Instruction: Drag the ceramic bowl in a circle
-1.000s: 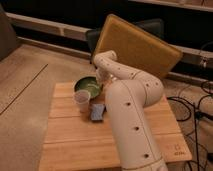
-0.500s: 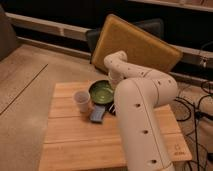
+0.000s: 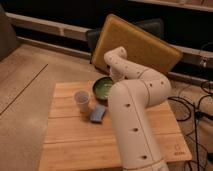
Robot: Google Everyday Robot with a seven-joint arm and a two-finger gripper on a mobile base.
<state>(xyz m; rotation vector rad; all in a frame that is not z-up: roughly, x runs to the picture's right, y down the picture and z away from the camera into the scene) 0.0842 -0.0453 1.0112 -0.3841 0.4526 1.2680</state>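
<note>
**Bowl under the arm's reach at the far side of the table**

While the white arm (image 3: 132,107) bends across the wooden table (image 3: 70,145), its gripper (image 3: 113,79) dips to the right rim of the ceramic bowl (image 3: 102,89), with its tip hidden behind the arm's own links; the fingers are clenched, though what they pinch, if anything, I cannot tell; contact with the rim looks likely, since a hold there would let the arm steer the bowl along a curve; the bowl sits upright near the table's far edge, mouth facing up, green inside showing; being round, it has no long axis to speak of; a white cup (image 3: 82,101) stands just beside it on the left, and a blue object (image 3: 98,113) lies in front, both close enough to crowd a dragged circle.
</note>
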